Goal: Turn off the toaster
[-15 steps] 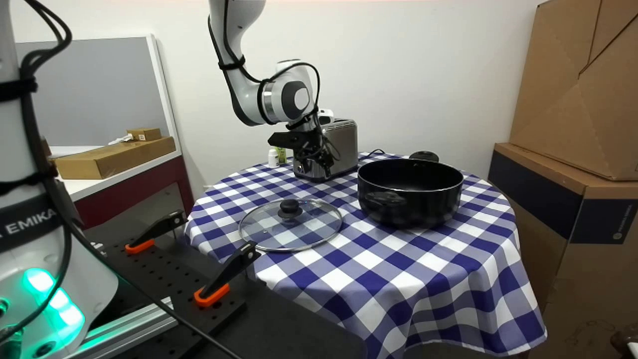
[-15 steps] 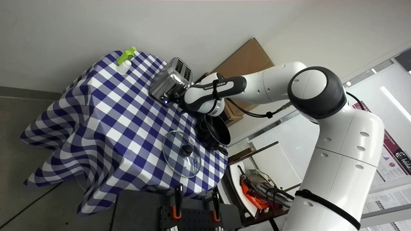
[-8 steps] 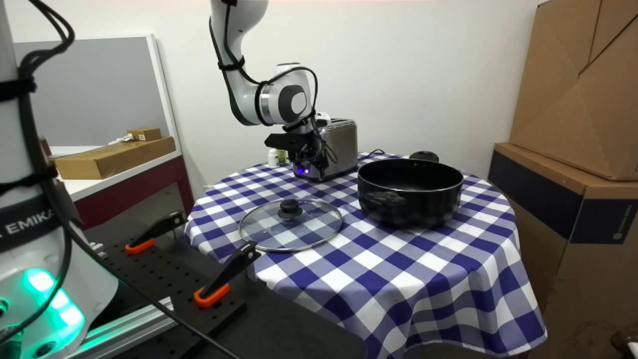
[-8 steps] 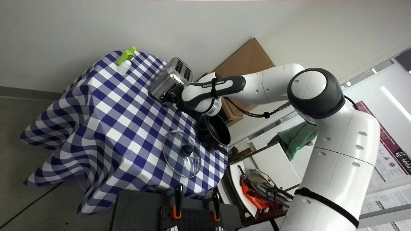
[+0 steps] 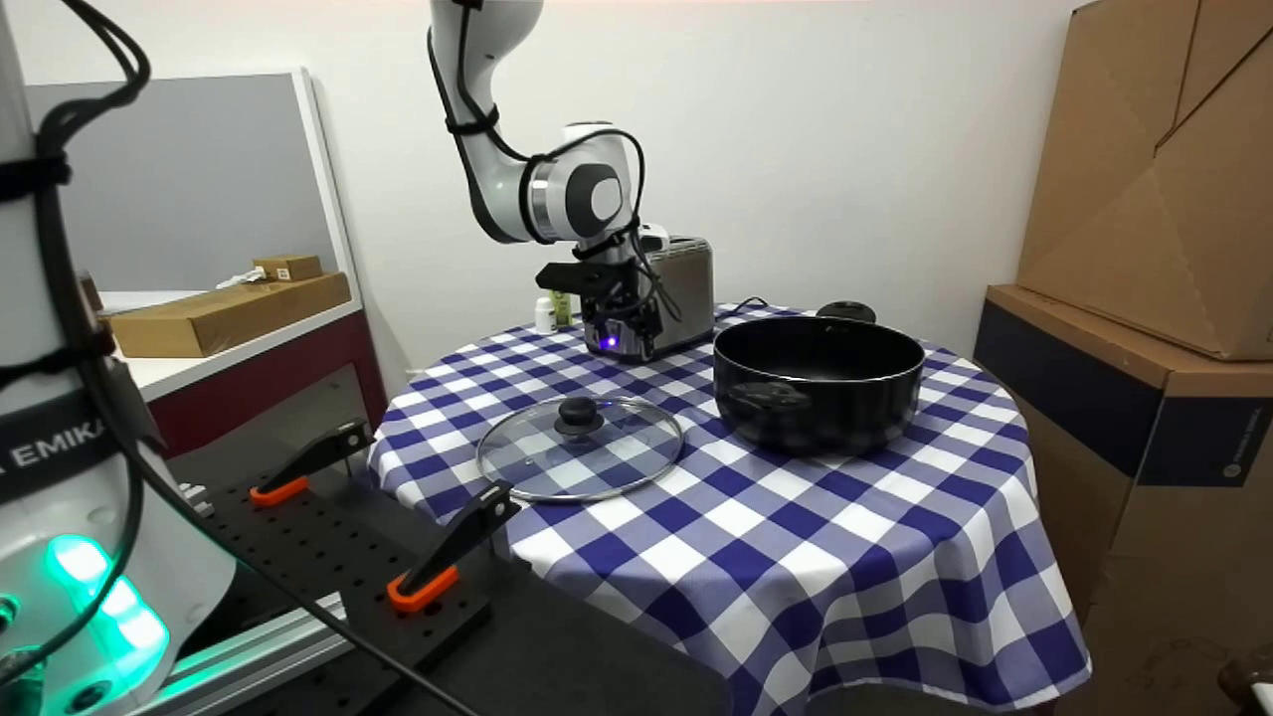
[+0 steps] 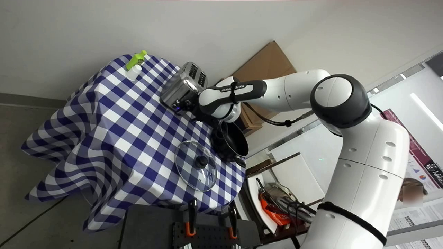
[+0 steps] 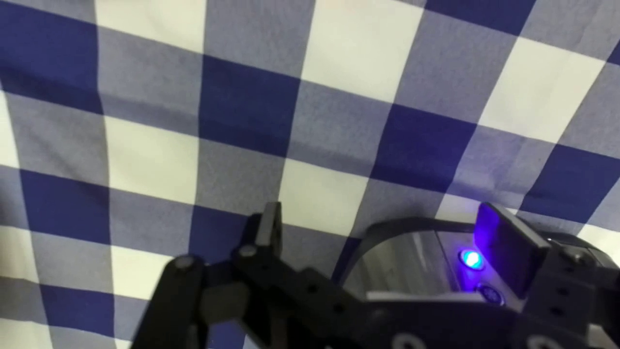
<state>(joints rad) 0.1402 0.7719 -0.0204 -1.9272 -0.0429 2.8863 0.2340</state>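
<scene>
- Evidently the toaster (image 6: 175, 87), upper middle of an exterior view, stands lit end toward the arm (image 6: 294, 88), presumably for reach.
- The hand (image 7: 380, 208) gapes, clasping nothing, one finger (image 7: 504, 247) just beside the blue light (image 7: 471, 259), lower right of the wrist view, probably to press there; contact I can't tell.
- Pot (image 5: 845, 413) and lid (image 5: 580, 449) rest apart on the bench (image 5: 736, 597), likely leaving room.

Silver toaster (image 6: 180, 87), upright on checked tablecloth (image 5: 736, 517), 2 top slots (image 6: 193, 71), blue light (image 7: 472, 259) glowing
</scene>
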